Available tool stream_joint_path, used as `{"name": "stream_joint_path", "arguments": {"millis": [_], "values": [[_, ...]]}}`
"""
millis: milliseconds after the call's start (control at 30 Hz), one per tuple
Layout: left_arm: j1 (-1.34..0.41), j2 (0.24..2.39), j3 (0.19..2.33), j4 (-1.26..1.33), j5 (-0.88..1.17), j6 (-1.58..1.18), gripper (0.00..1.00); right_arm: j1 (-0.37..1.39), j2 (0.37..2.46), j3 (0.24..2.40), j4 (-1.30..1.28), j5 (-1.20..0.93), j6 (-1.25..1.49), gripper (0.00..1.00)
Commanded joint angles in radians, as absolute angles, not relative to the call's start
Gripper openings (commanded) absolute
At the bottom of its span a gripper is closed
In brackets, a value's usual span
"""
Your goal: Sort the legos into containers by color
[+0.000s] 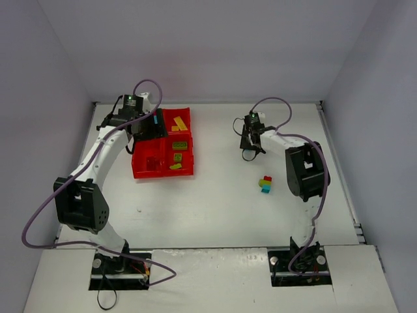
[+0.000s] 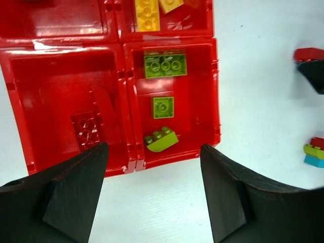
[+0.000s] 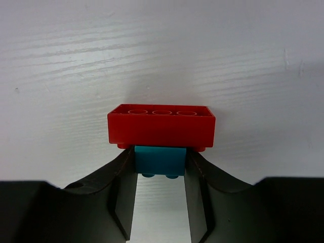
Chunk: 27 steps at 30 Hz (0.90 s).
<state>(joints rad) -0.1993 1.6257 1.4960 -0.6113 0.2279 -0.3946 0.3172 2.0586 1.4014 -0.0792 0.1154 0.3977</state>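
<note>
The red tray point(image 1: 139, 171) has four compartments. In the left wrist view yellow bricks point(image 2: 147, 14) lie in the far right one, three green bricks point(image 2: 165, 65) in the near right one, and a red brick point(image 2: 86, 130) in the near left one. My left gripper point(image 1: 148, 124) hangs open and empty above the tray point(image 2: 217, 91); its fingers point(image 2: 76, 195) frame bare table. My right gripper point(image 3: 160, 172) is shut on a cyan brick point(image 3: 159, 159) with a red brick point(image 3: 161, 125) stuck to it. It is down at the table, right of the tray point(image 1: 250, 150). A multicolour clump point(image 1: 266, 184) stands on the table.
The clump also shows at the right edge of the left wrist view point(image 2: 316, 152), with the right gripper's red brick point(image 2: 310, 53) above it. The white table point(image 1: 215, 208) is walled on three sides. Cables loop over both arms.
</note>
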Motion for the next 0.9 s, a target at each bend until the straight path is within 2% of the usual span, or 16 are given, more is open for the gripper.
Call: {"name": "stream_joint_path", "arguments": {"millis": [0, 200, 300, 400, 433, 667, 867], "values": [[-0.213, 1.62, 1.597, -0.612, 0.271, -0.402, 0.67, 0.348, 1.927, 1.361, 0.09, 0.095, 0.257, 0.0], [-0.224, 1.667, 1.704, -0.629, 0.469, -0.41, 0.68, 0.423, 1.712, 1.232, 0.305, -0.154, -0.038, 0.0], [-0.229, 1.689, 1.745, -0.626, 0.583, -0.425, 0.68, 0.445, 1.637, 1.21, 0.353, -0.241, -0.074, 0.0], [-0.239, 1.707, 1.781, -0.617, 0.694, -0.428, 0.71, 0.459, 1.594, 1.221, 0.353, -0.354, -0.097, 0.0], [-0.239, 1.715, 1.786, -0.611, 0.727, -0.431, 0.78, 0.474, 1.588, 1.232, 0.351, -0.403, -0.106, 0.0], [-0.262, 1.732, 1.807, -0.514, 0.885, -0.483, 0.79, 0.546, 1.562, 1.285, 0.319, -0.483, -0.136, 0.0], [-0.264, 1.75, 1.812, -0.489, 0.91, -0.529, 0.79, 0.572, 1.559, 1.295, 0.293, -0.482, -0.167, 0.01]]}}
